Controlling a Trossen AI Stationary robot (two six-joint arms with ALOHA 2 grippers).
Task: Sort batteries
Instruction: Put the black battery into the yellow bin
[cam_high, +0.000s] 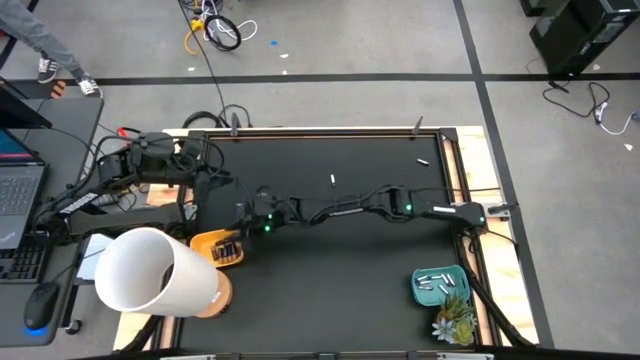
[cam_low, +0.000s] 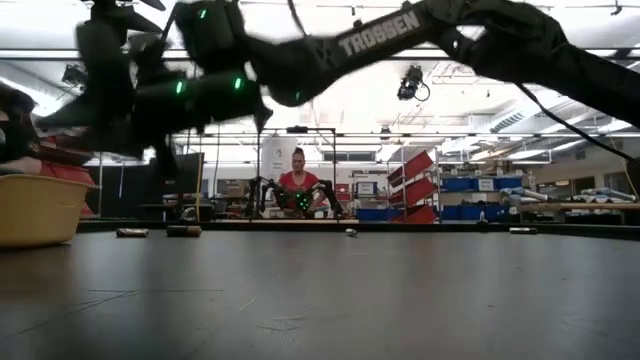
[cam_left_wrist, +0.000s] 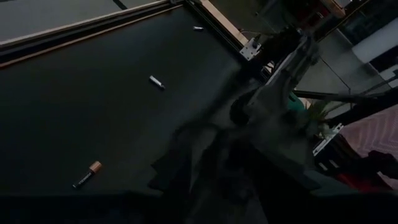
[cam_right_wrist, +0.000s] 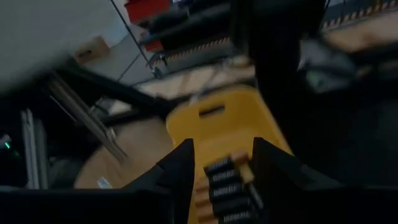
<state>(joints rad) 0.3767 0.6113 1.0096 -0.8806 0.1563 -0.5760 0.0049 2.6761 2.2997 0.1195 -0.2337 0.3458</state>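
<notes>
Right wrist view: my right gripper (cam_right_wrist: 221, 168) hangs over the yellow plastic bin (cam_right_wrist: 217, 127), fingers apart with nothing between them; below lie dark batteries with copper ends (cam_right_wrist: 225, 180), packed side by side. In the high view this bin (cam_high: 205, 243) sits at the mat's 9 o'clock edge, a teal tray of white batteries (cam_high: 438, 284) at 4 o'clock, and loose white cells (cam_high: 333, 180) at 12 and 1 o'clock. My left gripper (cam_high: 245, 215) waits near 9 o'clock; its fingers are part open. I judge each cell light, rigid, smooth and prone to roll, best pinched across mid-length. The large white cylinder (cam_high: 150, 272) and the crossing arms crowd the bin.
</notes>
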